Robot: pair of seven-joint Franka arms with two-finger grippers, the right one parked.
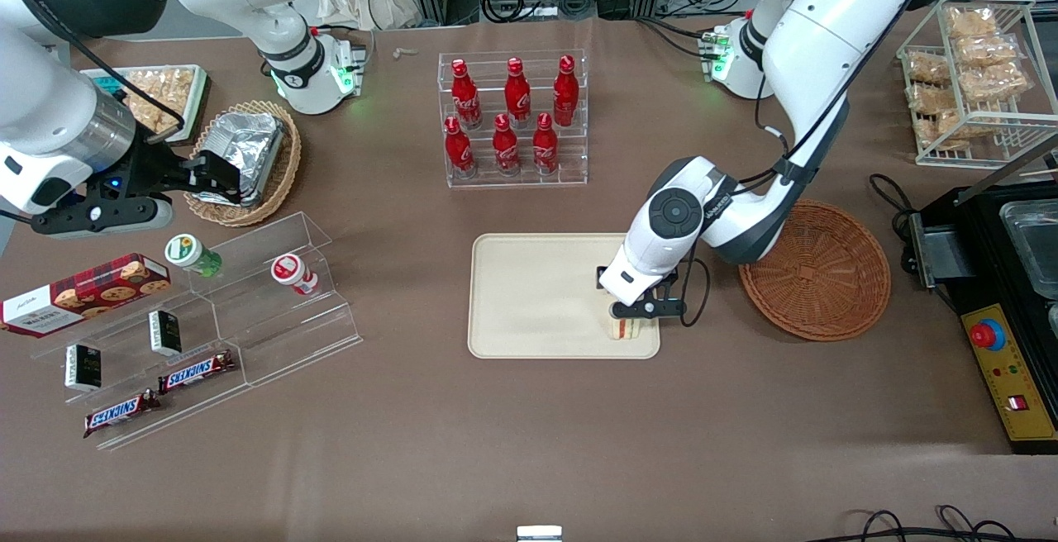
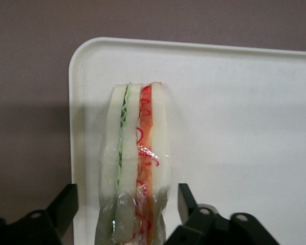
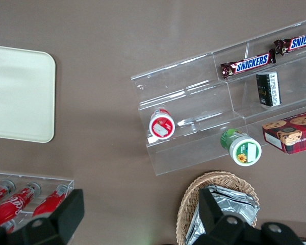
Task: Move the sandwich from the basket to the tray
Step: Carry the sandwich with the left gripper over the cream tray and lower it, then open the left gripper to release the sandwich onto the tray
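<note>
The sandwich [image 1: 626, 329], a white bread wedge in clear wrap with green and orange-red filling, stands on its edge on the cream tray [image 1: 537, 294], at the tray's corner nearest the front camera and the basket. My left gripper [image 1: 630, 316] is right above it, open, with a finger on each side of the sandwich and a gap at both. In the left wrist view the sandwich [image 2: 137, 153] rests on the tray [image 2: 234, 127] between the black fingers [image 2: 66, 204] of the gripper [image 2: 126, 204]. The reddish-brown wicker basket [image 1: 814, 269] sits empty beside the tray, toward the working arm's end.
A clear rack of red bottles [image 1: 514, 116] stands farther from the front camera than the tray. Acrylic stepped shelves [image 1: 207, 311] with snacks and a tan basket with foil [image 1: 248, 158] lie toward the parked arm's end. A black control box [image 1: 1008, 360] sits near the basket.
</note>
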